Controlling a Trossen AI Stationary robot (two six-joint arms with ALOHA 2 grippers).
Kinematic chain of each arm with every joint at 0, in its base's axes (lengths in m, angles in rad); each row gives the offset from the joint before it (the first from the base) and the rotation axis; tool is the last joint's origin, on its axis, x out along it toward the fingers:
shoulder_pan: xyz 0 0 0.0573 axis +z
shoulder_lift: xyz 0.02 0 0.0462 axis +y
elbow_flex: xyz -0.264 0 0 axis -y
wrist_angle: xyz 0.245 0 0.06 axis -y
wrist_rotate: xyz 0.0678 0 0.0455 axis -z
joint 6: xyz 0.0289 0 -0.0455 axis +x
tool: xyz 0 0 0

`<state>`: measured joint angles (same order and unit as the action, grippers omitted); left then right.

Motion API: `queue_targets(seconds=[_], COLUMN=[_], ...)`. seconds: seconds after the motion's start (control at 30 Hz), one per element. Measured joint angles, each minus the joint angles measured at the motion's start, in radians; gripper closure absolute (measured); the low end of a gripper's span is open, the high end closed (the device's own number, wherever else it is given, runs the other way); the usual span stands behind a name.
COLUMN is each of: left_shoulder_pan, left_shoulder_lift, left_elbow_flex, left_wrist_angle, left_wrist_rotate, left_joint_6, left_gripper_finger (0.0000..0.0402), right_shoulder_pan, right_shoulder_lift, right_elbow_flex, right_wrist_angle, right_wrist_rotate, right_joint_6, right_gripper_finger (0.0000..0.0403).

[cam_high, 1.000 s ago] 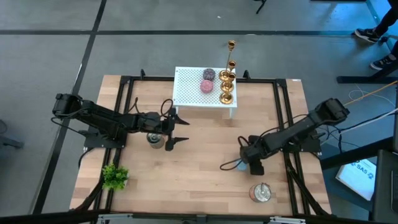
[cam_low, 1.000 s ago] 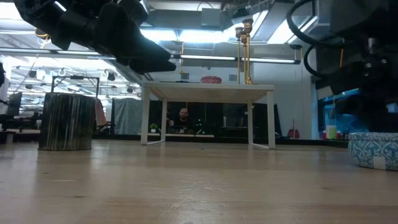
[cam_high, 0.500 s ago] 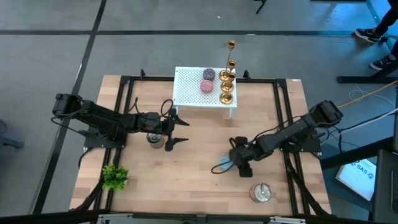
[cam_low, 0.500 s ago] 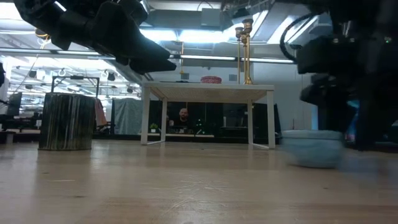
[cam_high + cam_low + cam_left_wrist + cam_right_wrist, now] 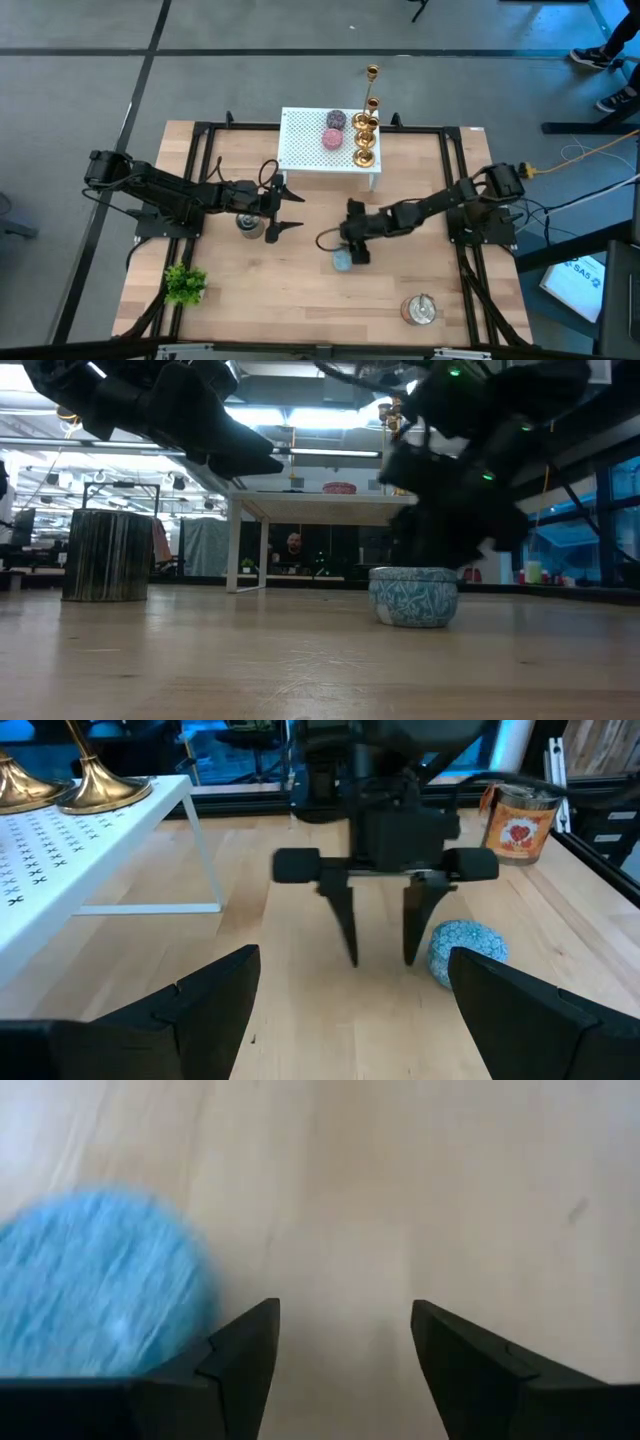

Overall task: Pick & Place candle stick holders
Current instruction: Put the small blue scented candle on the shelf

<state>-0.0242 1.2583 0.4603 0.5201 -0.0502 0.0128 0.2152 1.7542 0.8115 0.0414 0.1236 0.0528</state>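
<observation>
Brass candle stick holders [image 5: 365,135] stand on white stand [image 5: 305,150]; right gripper [image 5: 345,243], fingers spread, beside blue tin [image 5: 342,260]; left gripper [image 5: 288,211] spread.

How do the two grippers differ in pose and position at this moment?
The left gripper points sideways above the table, near a dark tin; the right gripper points down at the wood. The left has nothing beside its fingers; the right stands beside a blue patterned tin. Both are open and empty.
</observation>
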Motion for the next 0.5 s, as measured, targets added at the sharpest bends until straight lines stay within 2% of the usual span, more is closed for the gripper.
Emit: queue_targets(seconds=[0.13, 0.27, 0.4, 0.5], left_shoulder_pan=[0.000, 0.000, 0.000, 0.000], left_shoulder_lift=[0.000, 0.000, 0.000, 0.000], left_elbow_flex=[0.000, 0.000, 0.000, 0.000], left_wrist_angle=[0.005, 0.008, 0.008, 0.008], left_wrist_rotate=[0.000, 0.000, 0.000, 0.000], left_joint_6=[0.000, 0.000, 0.000, 0.000], left_gripper_finger=[0.0080, 0.0080, 0.0080, 0.0079], right_shoulder_pan=[-0.037, -0.069, -0.077, -0.053], right_shoulder_lift=[-0.002, -0.006, -0.008, -0.008], right_elbow_flex=[0.067, 0.167, 0.272, 0.299], right_wrist_angle=[-0.004, -0.170, -0.372, -0.456], right_wrist_rotate=[-0.004, -0.007, -0.085, -0.121], right_joint_6=[-0.121, -0.157, -0.148, -0.143], right_gripper_finger=[0.0171, 0.0171, 0.0171, 0.0171])
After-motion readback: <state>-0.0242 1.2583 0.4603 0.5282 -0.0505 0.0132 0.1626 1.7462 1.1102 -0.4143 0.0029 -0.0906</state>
